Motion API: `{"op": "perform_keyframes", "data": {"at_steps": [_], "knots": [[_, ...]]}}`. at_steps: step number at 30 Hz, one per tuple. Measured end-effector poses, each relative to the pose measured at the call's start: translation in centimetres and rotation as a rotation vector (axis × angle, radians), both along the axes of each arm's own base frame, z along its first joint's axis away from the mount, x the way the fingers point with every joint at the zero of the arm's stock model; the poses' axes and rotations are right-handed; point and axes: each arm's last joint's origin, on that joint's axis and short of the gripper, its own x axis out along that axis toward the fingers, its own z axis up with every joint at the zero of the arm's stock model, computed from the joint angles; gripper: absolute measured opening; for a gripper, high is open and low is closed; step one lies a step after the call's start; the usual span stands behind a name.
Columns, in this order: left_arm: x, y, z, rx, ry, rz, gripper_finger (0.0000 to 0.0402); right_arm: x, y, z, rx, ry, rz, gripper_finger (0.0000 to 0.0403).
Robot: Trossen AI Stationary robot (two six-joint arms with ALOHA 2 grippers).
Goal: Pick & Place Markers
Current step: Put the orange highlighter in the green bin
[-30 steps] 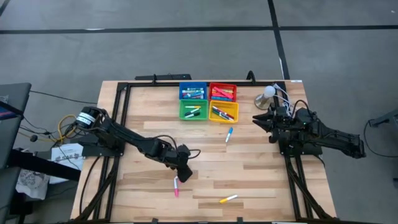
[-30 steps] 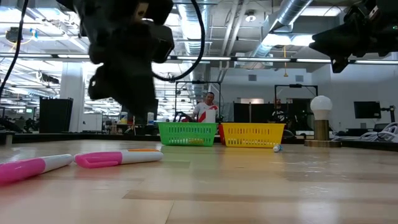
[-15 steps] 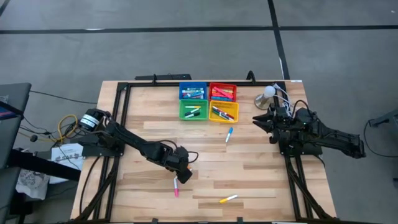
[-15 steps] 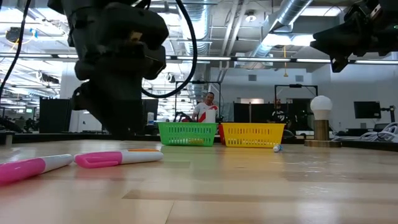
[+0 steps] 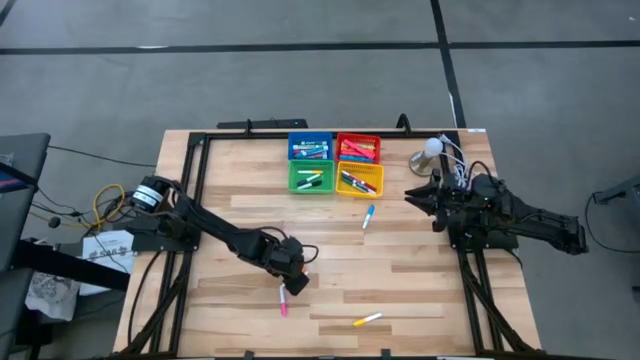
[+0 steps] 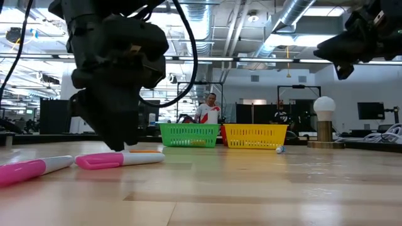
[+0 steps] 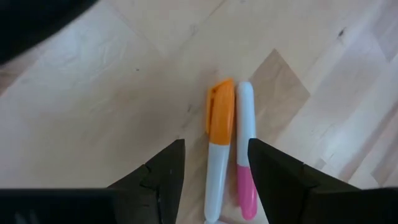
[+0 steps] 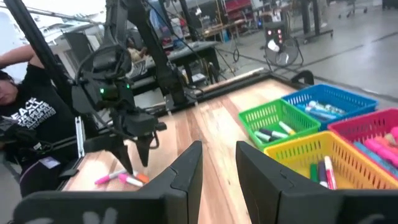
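Wooden table (image 5: 420,290), left gripper (image 7: 214,163) (open) over markers (image 7: 227,149)

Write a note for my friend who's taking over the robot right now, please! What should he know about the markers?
Left gripper: open, low over the table's front left, fingers either side of an orange marker lying against a pink marker. Nothing gripped yet.
Right gripper: waiting at the right side, holding nothing.
Done: many markers already lie in the four trays.
Left: those two, a blue-capped marker mid-table, a yellow marker near the front edge.
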Motion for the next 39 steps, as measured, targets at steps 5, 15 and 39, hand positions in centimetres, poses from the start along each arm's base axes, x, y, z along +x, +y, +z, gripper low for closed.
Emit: {"op": "perform_keyframes", "data": {"at_steps": [5,15,39], "knots": [[-0.04,0.0,0.03,0.003,0.001,0.0,0.0175,-0.01,0.0,-0.16,0.015,0.015,-0.001,0.0087],[-0.07,-0.01,0.01,-0.006,0.009,-0.005,0.0175,-0.01,0.0,-0.09,0.013,0.008,-0.002,0.0087],[-0.31,-0.52,-0.93,0.008,0.048,0.002,0.0175,-0.01,-0.01,-0.1,-0.005,0.01,-0.003,0.0087]]}}
